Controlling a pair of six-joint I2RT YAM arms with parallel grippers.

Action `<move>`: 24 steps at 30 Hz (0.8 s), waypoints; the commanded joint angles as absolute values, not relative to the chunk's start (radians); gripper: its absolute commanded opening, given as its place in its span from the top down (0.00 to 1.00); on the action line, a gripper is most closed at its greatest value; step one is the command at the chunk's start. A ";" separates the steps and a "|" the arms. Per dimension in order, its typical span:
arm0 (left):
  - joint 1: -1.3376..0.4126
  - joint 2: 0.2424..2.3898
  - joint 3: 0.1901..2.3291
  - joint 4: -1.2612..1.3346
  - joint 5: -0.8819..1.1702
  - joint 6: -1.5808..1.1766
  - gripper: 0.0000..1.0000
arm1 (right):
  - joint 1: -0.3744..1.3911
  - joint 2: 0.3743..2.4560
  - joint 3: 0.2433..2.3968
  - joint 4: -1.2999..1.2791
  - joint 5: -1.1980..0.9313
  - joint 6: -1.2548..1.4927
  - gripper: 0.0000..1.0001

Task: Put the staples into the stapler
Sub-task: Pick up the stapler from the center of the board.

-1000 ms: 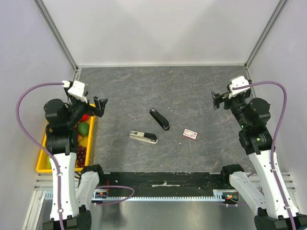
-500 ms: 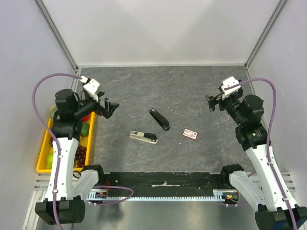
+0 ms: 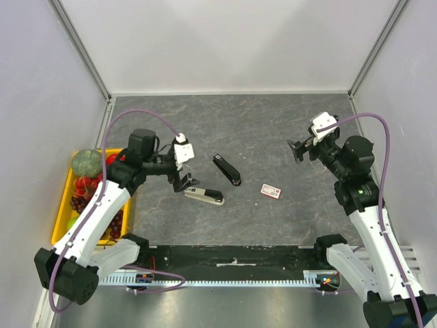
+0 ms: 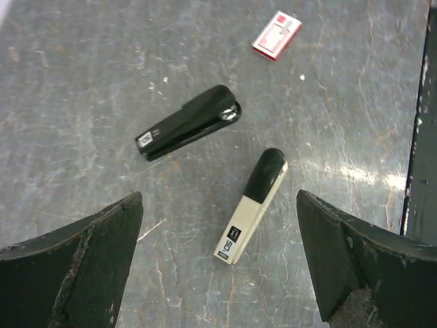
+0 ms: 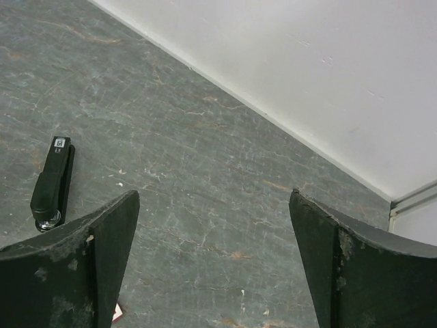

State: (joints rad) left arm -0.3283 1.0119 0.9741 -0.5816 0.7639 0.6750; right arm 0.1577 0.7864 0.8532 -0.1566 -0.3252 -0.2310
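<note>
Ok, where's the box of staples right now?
In the top view the staples box lies flat on the table, right of centre, just right of the black stapler and apart from it.

There are two staplers on the tabletop (image 3: pixel 273 123): one black stapler (image 3: pixel 227 169) and one cream stapler (image 3: pixel 204 196). There is one little box of staples (image 3: pixel 272 190). There is one yellow basket (image 3: pixel 59 229) of fruit (image 3: pixel 85 162), too piled up to count. There are two robot hands: the left hand (image 3: pixel 184 182) and the right hand (image 3: pixel 297 150).

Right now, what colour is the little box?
The box is white with red print, clearest in the left wrist view.
</note>
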 commanded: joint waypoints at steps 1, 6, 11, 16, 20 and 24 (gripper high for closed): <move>-0.403 1.055 0.933 -0.607 0.719 0.820 0.00 | 0.152 0.793 0.845 -0.144 -0.368 -0.250 0.02; -0.454 1.120 0.907 -0.592 0.701 0.903 0.00 | 0.152 0.802 0.838 -0.147 -0.382 -0.265 0.02; -0.480 1.212 0.922 -0.600 0.701 0.989 0.00 | 0.150 0.810 0.833 -0.152 -0.396 -0.278 0.02; -0.506 1.302 0.957 -0.644 0.690 1.037 0.00 | 0.152 0.816 0.830 -0.152 -0.394 -0.290 0.02; -0.531 1.365 0.957 -0.646 0.666 1.049 0.04 | 0.150 0.821 0.830 -0.153 -0.394 -0.295 0.02; -0.548 1.419 0.974 -0.631 0.646 1.031 0.09 | 0.150 0.824 0.828 -0.153 -0.394 -0.296 0.02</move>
State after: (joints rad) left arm -0.5304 1.3766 0.9241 -0.6392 0.6678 0.9859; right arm 0.1532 0.8219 0.8360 -0.1604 -0.3820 -0.2844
